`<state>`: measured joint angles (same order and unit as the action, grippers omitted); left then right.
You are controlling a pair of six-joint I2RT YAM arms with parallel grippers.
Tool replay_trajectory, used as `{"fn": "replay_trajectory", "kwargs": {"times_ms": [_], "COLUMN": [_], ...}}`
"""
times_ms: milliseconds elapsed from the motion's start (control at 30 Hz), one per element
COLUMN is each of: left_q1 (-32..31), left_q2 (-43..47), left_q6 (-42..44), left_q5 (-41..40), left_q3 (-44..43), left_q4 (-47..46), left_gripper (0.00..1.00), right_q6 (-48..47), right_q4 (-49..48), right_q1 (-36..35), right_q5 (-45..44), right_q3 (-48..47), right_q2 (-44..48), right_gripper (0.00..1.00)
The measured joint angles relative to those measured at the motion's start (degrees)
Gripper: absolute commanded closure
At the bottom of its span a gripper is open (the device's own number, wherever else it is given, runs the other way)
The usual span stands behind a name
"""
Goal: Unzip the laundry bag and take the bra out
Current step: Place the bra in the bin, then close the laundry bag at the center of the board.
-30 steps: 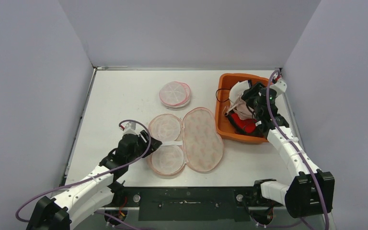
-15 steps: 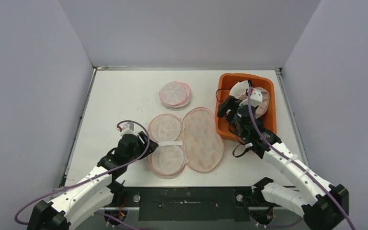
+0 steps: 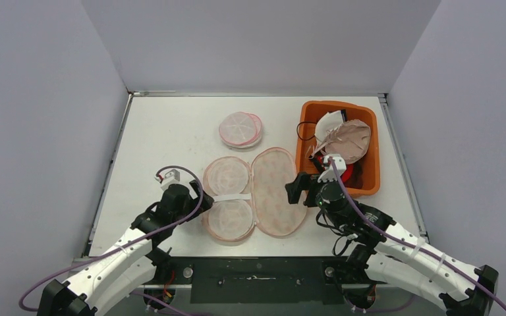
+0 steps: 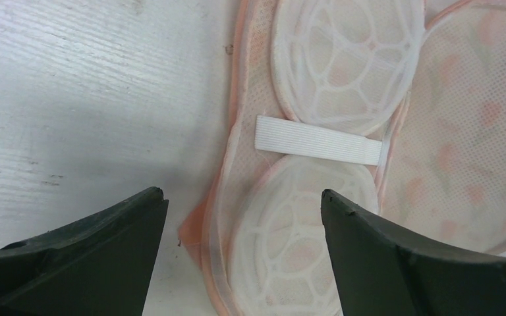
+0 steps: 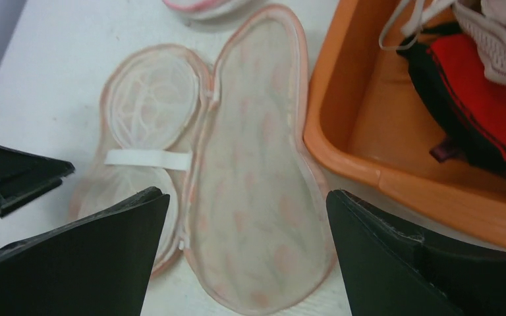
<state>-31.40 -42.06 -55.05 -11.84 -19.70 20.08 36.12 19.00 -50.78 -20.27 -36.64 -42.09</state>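
Right end effector (image 3: pixel 298 191) withdrawn from orange bin (image 3: pixel 337 104), apart, left end effector (image 3: pixel 201 196) apart, flat mesh bag (image 3: pixel 277 191)

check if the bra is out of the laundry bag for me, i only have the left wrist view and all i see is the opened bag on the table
Observer: Yes. A beige bra lies in an orange bin just right of the opened laundry bag.
Operator: ok is the right gripper holding anything
Observer: No. The right gripper is open and empty, above the opened bag's right edge, next to the bin.
Operator: anything else on the table
Observer: A second, round mesh laundry bag sits on the far side of the opened one.
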Motion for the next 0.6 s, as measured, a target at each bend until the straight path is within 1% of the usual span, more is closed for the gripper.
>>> {"fn": "replay_trajectory", "kwargs": {"times_ms": [133, 333, 433, 600], "left_q1": [0.0, 0.2, 0.5, 0.7], "left_q2": [0.8, 0.6, 0.0, -0.1], "left_q6": [0.0, -0.3, -0.4, -1.3], "left_q5": [-1.3, -1.9, -1.9, -0.9], "left_q3": [0.0, 0.1, 0.7, 2.4], "left_q4": [1.7, 1.9, 1.4, -0.2], "left_gripper": [0.14, 0.18, 0.19, 0.20], "right_q6": [2.7, 5.9, 7.3, 8.3], "right_q4": [3.0, 3.5, 3.2, -0.2], "right_q1": [-0.4, -0.9, -1.1, -1.1], "right_q5": [1.2, 2.3, 2.8, 2.8], "right_q3": [4.8, 8.0, 9.7, 12.6], "right_q2": [3.0, 3.9, 2.8, -1.4], "right_gripper": [0.04, 0.04, 0.04, 0.03]}}
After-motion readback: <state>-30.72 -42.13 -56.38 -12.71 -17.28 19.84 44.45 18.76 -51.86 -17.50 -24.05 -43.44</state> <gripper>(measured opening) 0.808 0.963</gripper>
